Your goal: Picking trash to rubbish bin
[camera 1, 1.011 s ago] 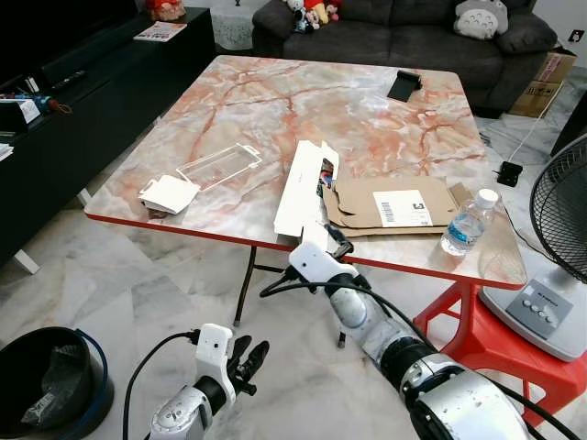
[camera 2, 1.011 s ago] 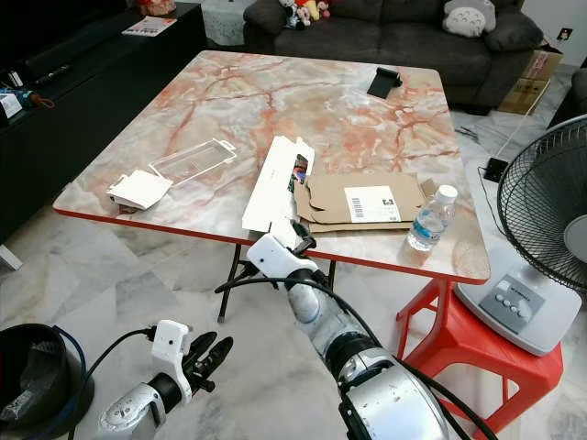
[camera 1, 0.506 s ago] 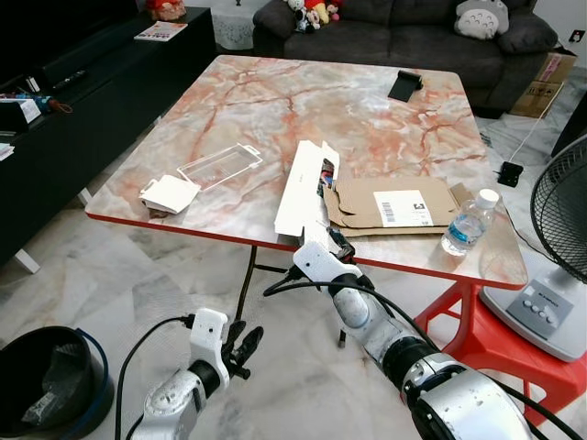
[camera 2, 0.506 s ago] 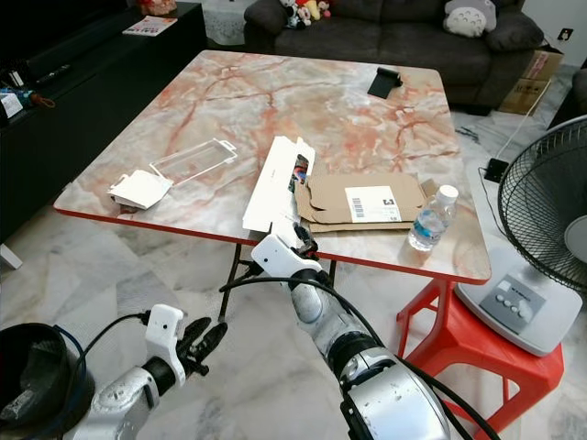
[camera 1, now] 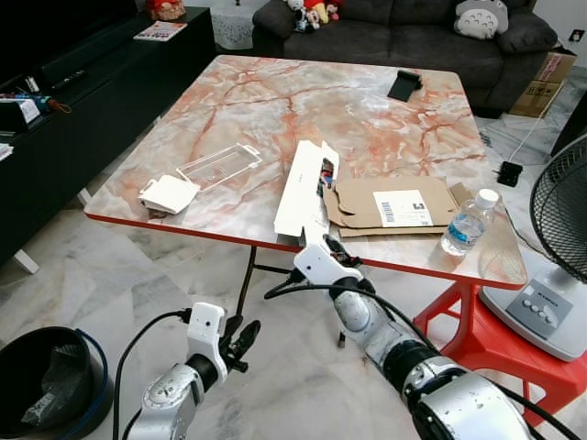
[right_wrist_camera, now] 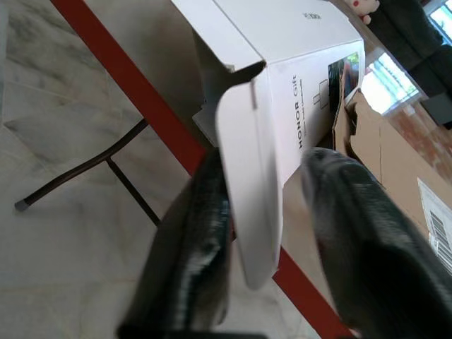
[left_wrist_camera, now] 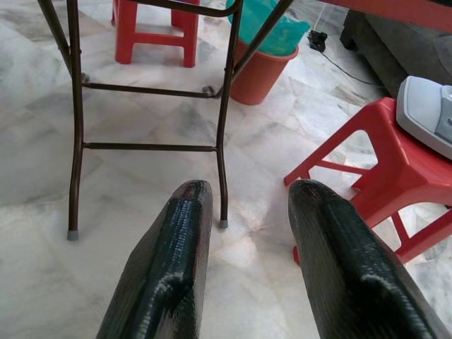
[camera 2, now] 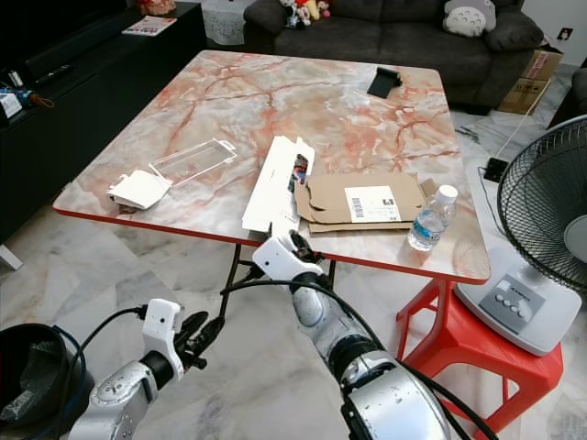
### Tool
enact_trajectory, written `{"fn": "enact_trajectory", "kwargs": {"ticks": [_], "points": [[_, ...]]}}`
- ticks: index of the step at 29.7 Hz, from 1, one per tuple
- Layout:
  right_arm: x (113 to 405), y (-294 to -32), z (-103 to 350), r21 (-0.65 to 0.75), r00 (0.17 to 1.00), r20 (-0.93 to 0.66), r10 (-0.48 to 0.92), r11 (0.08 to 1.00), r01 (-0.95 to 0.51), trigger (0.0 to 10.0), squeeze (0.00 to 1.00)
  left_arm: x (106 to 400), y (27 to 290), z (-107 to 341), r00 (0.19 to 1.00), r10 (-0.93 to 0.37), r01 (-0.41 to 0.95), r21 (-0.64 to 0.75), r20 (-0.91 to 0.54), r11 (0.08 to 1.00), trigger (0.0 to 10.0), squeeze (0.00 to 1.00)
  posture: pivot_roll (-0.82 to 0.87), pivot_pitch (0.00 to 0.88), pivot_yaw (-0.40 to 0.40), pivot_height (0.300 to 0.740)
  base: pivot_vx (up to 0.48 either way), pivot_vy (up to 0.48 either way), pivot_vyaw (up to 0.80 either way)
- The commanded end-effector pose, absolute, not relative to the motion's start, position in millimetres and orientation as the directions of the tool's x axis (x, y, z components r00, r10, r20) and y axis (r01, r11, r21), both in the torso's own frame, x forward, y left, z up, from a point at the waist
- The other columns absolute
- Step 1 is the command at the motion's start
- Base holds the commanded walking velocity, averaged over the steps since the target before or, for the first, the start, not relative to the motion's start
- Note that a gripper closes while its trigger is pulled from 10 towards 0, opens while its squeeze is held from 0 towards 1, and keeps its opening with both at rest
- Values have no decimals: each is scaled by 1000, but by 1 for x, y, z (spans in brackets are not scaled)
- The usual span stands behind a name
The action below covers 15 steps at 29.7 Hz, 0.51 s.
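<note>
A long white box point(camera 1: 304, 188) lies open at the front edge of the marble table point(camera 1: 266, 101), beside a flattened brown cardboard mailer point(camera 1: 390, 203). My right gripper point(camera 1: 332, 249) is at that edge, open, and its fingers point(right_wrist_camera: 205, 233) straddle the box's hanging end flap point(right_wrist_camera: 251, 176). A clear plastic tray point(camera 1: 218, 166) and a small white packet point(camera 1: 169, 193) lie at the front left corner. The black rubbish bin point(camera 1: 46, 380) stands on the floor at the far left. My left gripper point(camera 1: 246, 337) hangs low over the floor, open and empty point(left_wrist_camera: 244, 194).
A water bottle point(camera 1: 466, 223) stands at the table's front right corner, and a black phone point(camera 1: 404, 84) lies at the back. A fan point(camera 1: 559, 211) and a red stool point(camera 1: 468, 321) are on the right. Table legs point(left_wrist_camera: 219, 106) and an orange bucket point(left_wrist_camera: 258, 70) are beneath the table.
My right gripper has edged slightly back from the box. The left arm has drifted a little left and up over the floor.
</note>
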State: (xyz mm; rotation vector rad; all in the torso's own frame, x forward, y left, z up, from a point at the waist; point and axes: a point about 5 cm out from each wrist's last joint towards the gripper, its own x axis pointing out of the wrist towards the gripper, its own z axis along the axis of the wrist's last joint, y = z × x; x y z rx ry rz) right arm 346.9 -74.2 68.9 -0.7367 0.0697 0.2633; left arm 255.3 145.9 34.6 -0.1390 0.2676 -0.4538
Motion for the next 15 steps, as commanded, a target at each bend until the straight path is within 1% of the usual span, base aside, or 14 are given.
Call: {"fn": "enact_trajectory", "kwargs": {"ticks": [1,15], "points": [[345,-74,66,-651,961,-170,218,708,-275,0,0,258,147,36,863,-451,414,-191,-229,890,10000,0,216,90,7,740,0,0,0],[345,-75,65,-634,961,-176,214,722,-277,0,0,258,145,34,859,-455,417,-196,-232,887,10000,0,215,83,8,740,0,0,0]]}}
